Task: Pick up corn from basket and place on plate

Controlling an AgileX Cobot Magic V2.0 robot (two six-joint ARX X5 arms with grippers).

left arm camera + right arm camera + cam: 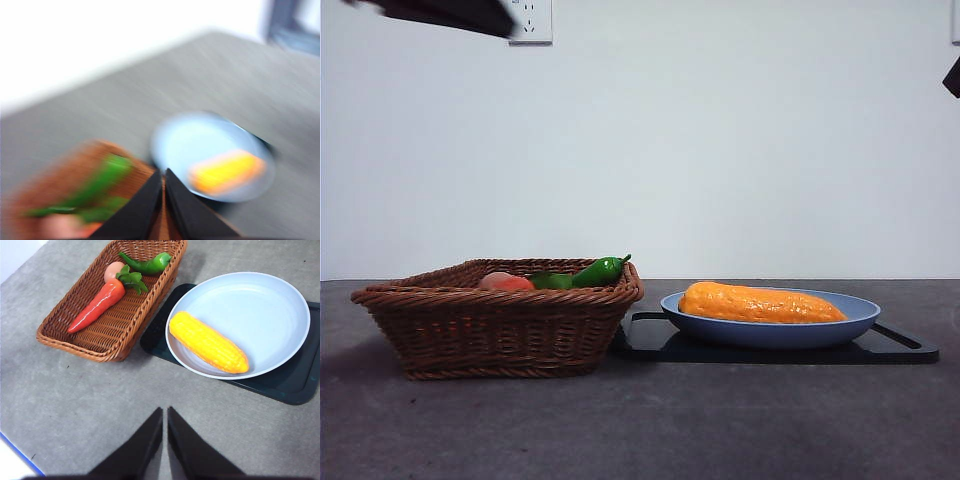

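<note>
The orange-yellow corn (760, 303) lies on its side in the light-blue plate (855, 312), clear of both grippers; it also shows as corn (208, 342) on the plate (270, 310) and, blurred, as corn (227, 171). The wicker basket (500, 325) stands left of the plate, seen too as basket (107, 335). My left gripper (163, 174) is shut and empty, high above the basket's edge in a blurred view. My right gripper (165, 412) is shut and empty, raised over bare table near the plate.
A green pepper (147, 263), a carrot (97, 304) and a round pinkish fruit (113, 271) lie in the basket. A flat black tray (895, 348) sits under the plate. Dark arm tips show at the front view's top corners.
</note>
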